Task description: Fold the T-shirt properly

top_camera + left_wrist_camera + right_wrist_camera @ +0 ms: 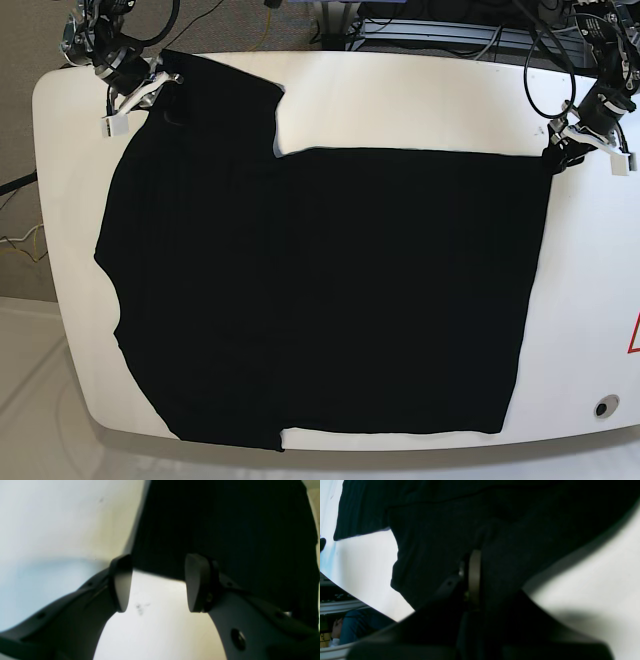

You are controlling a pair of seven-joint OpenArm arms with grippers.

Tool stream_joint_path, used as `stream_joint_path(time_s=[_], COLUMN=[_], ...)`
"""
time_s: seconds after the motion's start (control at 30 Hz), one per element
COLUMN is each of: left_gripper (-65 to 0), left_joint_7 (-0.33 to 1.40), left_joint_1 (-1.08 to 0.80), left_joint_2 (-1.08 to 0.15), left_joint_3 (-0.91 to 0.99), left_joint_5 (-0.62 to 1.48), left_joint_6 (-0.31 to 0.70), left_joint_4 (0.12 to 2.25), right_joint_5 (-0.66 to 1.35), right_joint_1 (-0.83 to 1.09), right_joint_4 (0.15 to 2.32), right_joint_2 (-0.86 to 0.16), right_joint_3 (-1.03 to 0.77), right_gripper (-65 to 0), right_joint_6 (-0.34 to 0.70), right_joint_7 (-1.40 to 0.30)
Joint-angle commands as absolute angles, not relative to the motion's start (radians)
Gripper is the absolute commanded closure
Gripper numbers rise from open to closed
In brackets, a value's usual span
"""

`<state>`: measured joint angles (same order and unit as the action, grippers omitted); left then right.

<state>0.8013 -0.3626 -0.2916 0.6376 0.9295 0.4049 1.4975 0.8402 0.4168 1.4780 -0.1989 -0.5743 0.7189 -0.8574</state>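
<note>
Base view: our large plain black cloth T-shirt [330, 290] lies flat across the white surface [400, 95].
Near its hem corner our left tool [156, 582] stands spread, empty; farther off, our right tool [135, 90] pinches the shoulder. Next, we judge, left must grip.

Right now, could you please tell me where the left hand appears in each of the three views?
Left wrist: the left hand fills the lower middle, open, at the T-shirt's corner.
Right wrist: the left hand's dark tip shows at the left edge.
Base: the left hand sits upper right, at the T-shirt's far corner.
Shared landmark: the white table.
</note>
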Motion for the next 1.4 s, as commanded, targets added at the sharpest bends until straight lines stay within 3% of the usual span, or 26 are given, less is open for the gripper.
stream_joint_path(time_s=[0.0,0.7,0.83,1.03,1.23,1.37], left_gripper=[-31.3,-31.9,-29.1,-25.5,-7.4,-2.8], left_joint_7=[0.793,0.779,0.723,0.688,0.694,0.706], left_joint_1=[-0.355,-0.331,-0.34,-0.341,-0.335,-0.33], left_joint_2=[-0.314,-0.302,-0.299,-0.3,-0.292,-0.291], left_joint_3=[0.667,0.676,0.653,0.642,0.648,0.654], left_joint_5=[0.972,0.903,0.854,0.863,0.887,0.888], left_joint_6=[0.419,0.394,0.35,0.361,0.4,0.407], left_joint_4=[1.494,1.489,1.491,1.481,1.459,1.446], right_joint_5=[0.79,0.814,0.819,0.822,0.817,0.818], right_joint_1=[0.427,0.421,0.418,0.417,0.419,0.419], right_joint_4=[1.481,1.485,1.485,1.484,1.483,1.485], right_joint_2=[-0.208,-0.208,-0.206,-0.206,-0.202,-0.201], right_joint_3=[-0.579,-0.582,-0.579,-0.579,-0.575,-0.575], right_gripper=[0.0,0.0,0.0,0.0,0.0,0.0], right_joint_6=[0.698,0.698,0.698,0.698,0.698,0.698], right_joint_7=[-0.907,-0.895,-0.89,-0.888,-0.883,-0.882])
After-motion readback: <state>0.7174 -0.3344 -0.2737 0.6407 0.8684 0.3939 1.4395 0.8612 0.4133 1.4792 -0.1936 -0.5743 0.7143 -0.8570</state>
